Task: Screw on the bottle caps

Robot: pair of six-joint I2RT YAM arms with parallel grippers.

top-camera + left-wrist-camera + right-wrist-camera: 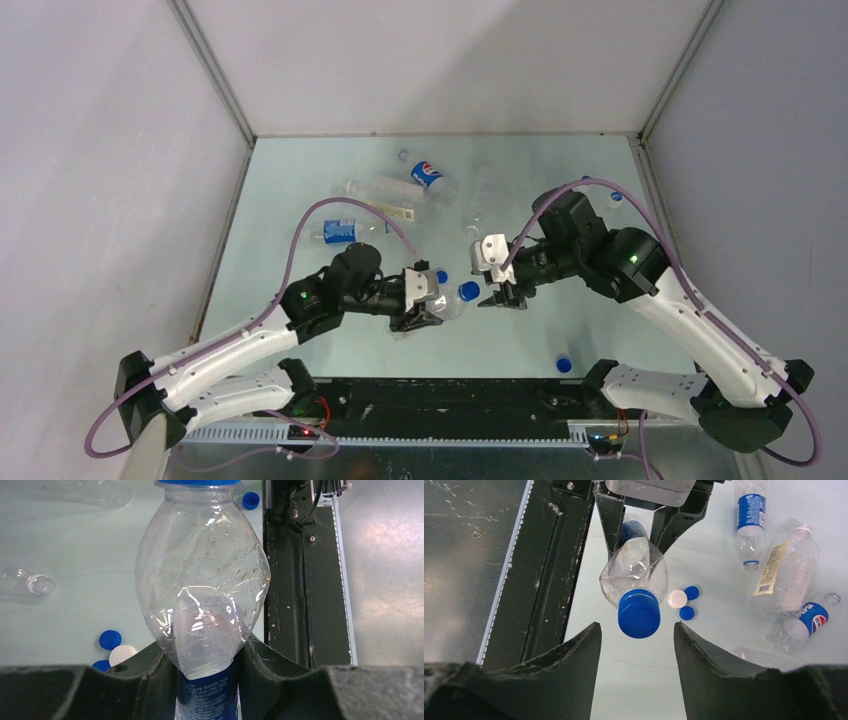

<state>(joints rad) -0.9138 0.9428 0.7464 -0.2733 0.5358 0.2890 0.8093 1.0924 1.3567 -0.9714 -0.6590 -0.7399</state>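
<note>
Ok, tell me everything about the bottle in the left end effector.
The bottle is clear, dented plastic with droplets inside and a blue label low on its body. The left end effector clamps it near the label, neck toward the right end effector, whose open fingers flank its blue cap without touching.

- Pale green desk (290,180), with a black rail (450,398) along its near edge.
- Far middle, four bottles on their sides: a Pepsi-labelled bottle (428,176), a pale-labelled bottle (388,198), a blue-wrapped bottle (340,232) and a plain clear bottle (482,195).
- Centre: a white cap (677,598) with two blue caps (692,592) just beside it.
- Near the rail on the right: a lone blue cap (564,364).
</note>
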